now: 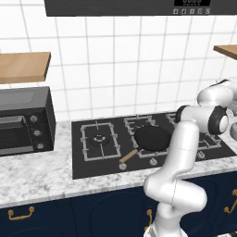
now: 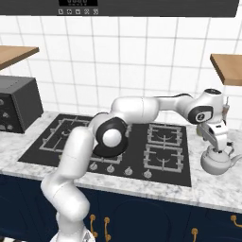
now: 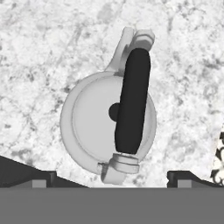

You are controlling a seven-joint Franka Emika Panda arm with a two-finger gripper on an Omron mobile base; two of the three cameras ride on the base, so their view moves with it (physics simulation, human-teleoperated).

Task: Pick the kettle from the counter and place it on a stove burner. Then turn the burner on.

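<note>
The kettle (image 2: 216, 162) stands upright on the counter (image 2: 208, 189), just right of the stove (image 2: 134, 153). It is small, rounded and silver-white. From above in the hand view, the kettle (image 3: 94, 120) shows its dark handle (image 3: 132, 100) running across the lid, with the spout toward the top. My gripper (image 2: 219, 143) hangs directly over it, open, with nothing between the fingers. In the hand view the gripper (image 3: 109, 177) has one fingertip (image 3: 41, 177) on each side of the handle's near end, not touching it.
A dark pan (image 1: 152, 138) with a wooden handle sits on a middle burner of the stove (image 1: 92, 162). Knobs (image 2: 110, 168) line the stove's front edge. A black toaster oven (image 1: 23, 122) stands at the left. Wooden shelves (image 2: 229, 66) hang above both ends.
</note>
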